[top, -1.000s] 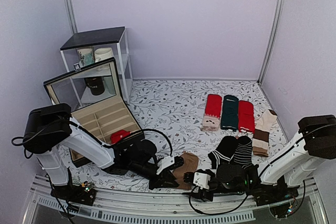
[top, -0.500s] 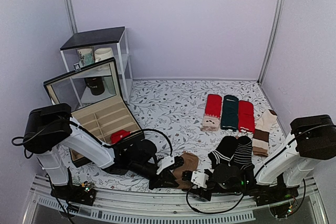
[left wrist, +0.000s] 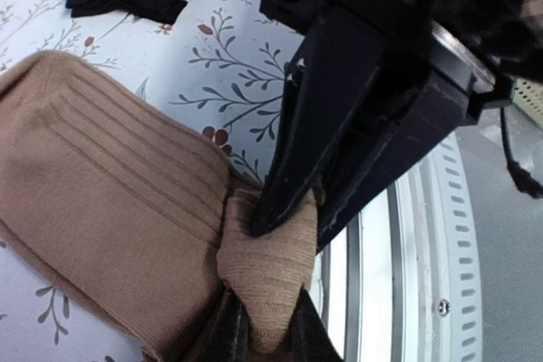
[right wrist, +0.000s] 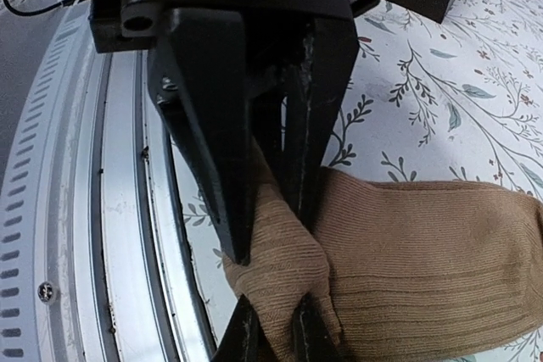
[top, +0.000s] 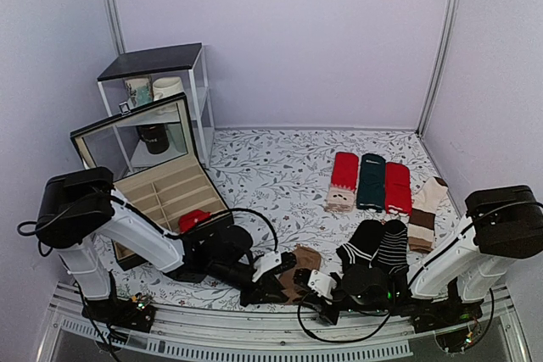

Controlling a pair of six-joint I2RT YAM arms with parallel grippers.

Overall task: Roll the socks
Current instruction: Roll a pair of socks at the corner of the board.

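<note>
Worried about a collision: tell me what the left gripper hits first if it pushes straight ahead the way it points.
Past the fold of the brown socks it pinches, the left gripper would meet the right gripper first. That one clamps the same fold directly ahead, seemingly very close.

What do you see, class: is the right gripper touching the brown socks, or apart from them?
Touching. The left wrist view shows the right gripper pinching a raised fold of the brown socks between its fingertips, with no gap.
</note>
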